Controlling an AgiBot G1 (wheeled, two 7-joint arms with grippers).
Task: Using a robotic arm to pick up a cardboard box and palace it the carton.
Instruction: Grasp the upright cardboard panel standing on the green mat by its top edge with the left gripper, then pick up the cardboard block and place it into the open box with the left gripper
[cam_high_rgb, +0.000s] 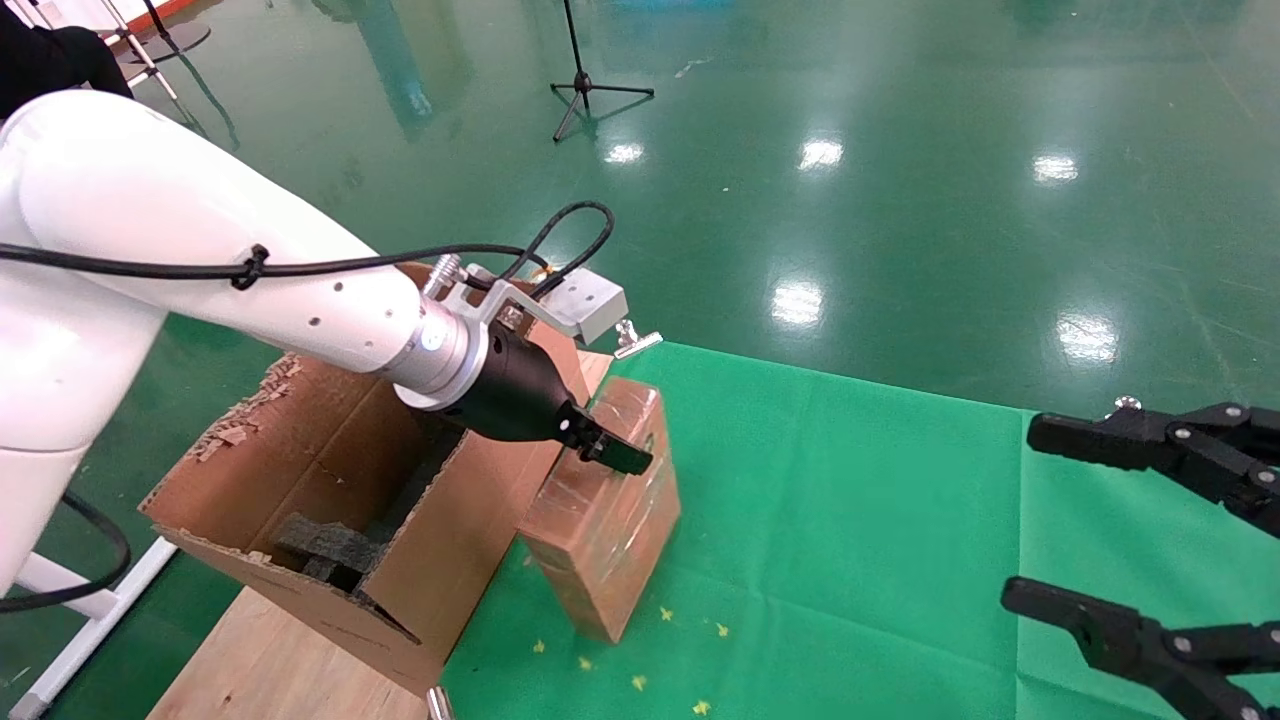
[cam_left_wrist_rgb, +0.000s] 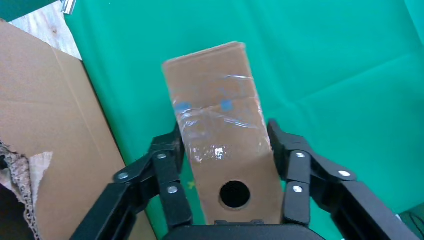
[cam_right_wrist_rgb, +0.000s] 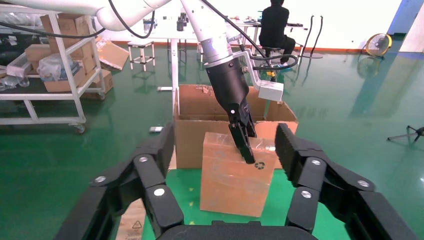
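A: One relation matters here: the box (cam_high_rgb: 607, 520) stands on the green worktop (cam_high_rgb: 860, 540) just beside the carton (cam_high_rgb: 330, 500), and the left gripper (cam_left_wrist_rgb: 226, 142) sits over its upper end, one finger on either broad side.

B: Clenched yet?

A: In the left wrist view the fingers (cam_left_wrist_rgb: 167, 165) bracket the taped faces but do not press them yet, so I judge it is still closing on the box. The box's long axis runs away from the palm, between the jaws.

B: And the arm?

A: The robotic arm (cam_high_rgb: 230, 270) reaches over the carton's rim, wrist angled down. The carton opening lies back toward the robot's left.

B: The other one?

A: The right gripper (cam_high_rgb: 1100, 520) hovers well apart over the worktop, jaws spread, holding nothing.
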